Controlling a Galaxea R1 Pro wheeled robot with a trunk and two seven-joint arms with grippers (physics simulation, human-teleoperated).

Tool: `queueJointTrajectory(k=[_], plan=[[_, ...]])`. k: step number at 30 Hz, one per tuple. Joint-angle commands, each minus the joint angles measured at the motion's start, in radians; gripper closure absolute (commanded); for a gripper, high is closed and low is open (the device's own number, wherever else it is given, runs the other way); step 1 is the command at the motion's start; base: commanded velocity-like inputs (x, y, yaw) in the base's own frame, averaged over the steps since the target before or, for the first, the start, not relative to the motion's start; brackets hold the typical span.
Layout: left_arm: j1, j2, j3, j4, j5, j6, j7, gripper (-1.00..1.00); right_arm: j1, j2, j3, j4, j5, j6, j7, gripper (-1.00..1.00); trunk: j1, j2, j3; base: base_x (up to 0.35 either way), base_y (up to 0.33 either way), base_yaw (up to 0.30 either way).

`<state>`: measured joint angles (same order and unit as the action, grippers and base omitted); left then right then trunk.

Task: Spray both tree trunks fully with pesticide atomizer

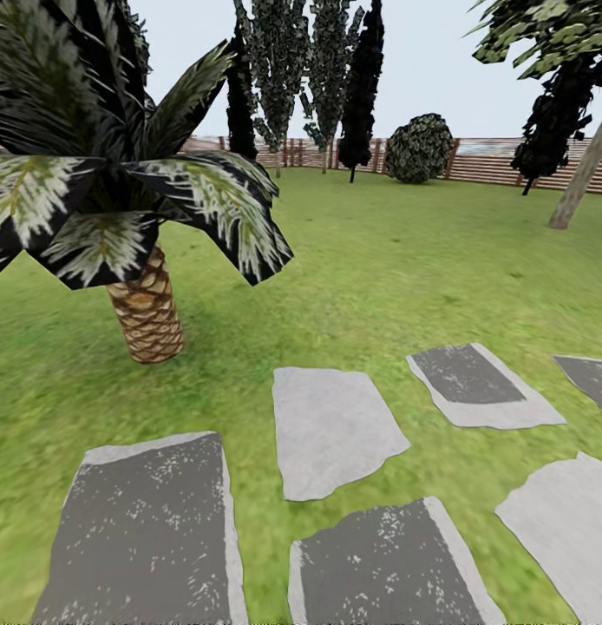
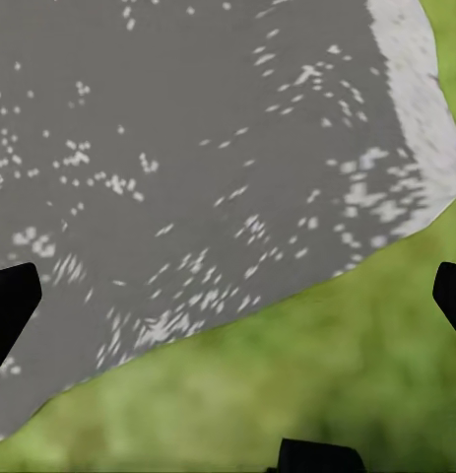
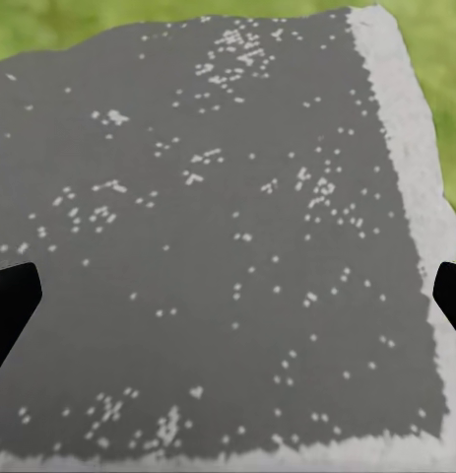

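1. A green lawn [image 1: 379, 260] carries everything here, stretching from the near edge to a brown slatted fence [image 1: 492, 161] at the far side.
2. Flat stepping stones lie directly on the grass in the near half: a dark grey slab [image 1: 145, 529] at near left, a pale grey slab [image 1: 331, 430] in the middle, another dark slab [image 1: 388, 564] nearest, and a dark, pale-rimmed slab [image 1: 479, 382] to the right.
3. A short palm [image 1: 147, 312] stands on the lawn at left.
4. A leaning tan trunk [image 1: 583, 178] rises from the grass at far right.
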<state>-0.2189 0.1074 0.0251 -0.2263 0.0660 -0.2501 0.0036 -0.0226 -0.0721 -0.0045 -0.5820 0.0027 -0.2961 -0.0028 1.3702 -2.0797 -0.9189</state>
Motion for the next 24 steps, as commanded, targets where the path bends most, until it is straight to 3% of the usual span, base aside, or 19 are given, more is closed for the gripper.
queueJointTrajectory(k=[1,15,24], plan=[[0.0,0.0,0.001,0.001,0.007,-0.003,-0.001,-1.0,0.0,0.0,0.0,0.001,0.0,-0.003,0.0,-1.0,0.0,0.0,-0.002,0.0,0.0,0.0],[0.0,0.001,0.007,0.001,0.008,-0.003,-0.001,-1.0,0.0,0.0,-0.001,0.001,0.0,-0.003,0.0,-1.0,0.0,0.0,-0.025,0.013,0.0,0.0],[0.0,0.001,0.007,0.001,0.006,-0.003,-0.001,-1.0,0.0,0.0,-0.001,0.001,0.0,-0.003,0.0,-1.0,0.0,0.0,-0.036,0.282,-0.011,0.0]])
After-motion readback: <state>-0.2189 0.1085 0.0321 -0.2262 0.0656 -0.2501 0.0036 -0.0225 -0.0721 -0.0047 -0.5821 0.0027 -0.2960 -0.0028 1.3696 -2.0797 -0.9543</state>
